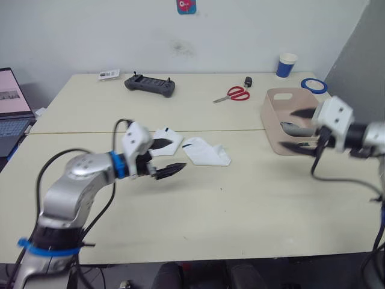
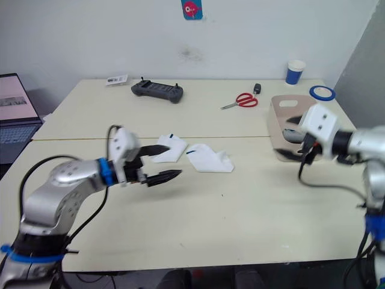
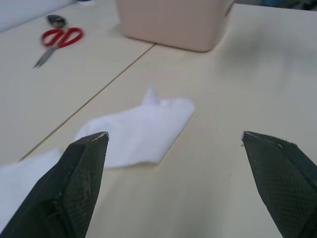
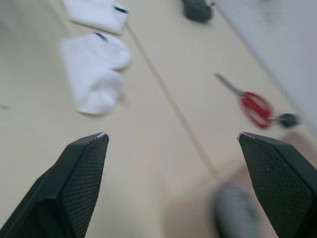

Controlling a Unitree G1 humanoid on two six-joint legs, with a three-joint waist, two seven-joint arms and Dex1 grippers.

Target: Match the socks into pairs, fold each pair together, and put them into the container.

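Note:
Two white socks lie side by side mid-table, one on the left and one on the right, both with small dark cuff marks. My left gripper is open just in front of the left sock, with nothing between its fingers. The pale pink container stands at the right, and a grey sock lies inside it. My right gripper is open at the container's mouth, over the grey sock. In the left wrist view, the right-hand white sock lies ahead of the fingers and the container beyond it.
Red scissors and a small black object lie behind the socks. A black controller and a white card sit at the back. A blue cup and blue tape roll are behind the container. A laptop is far left.

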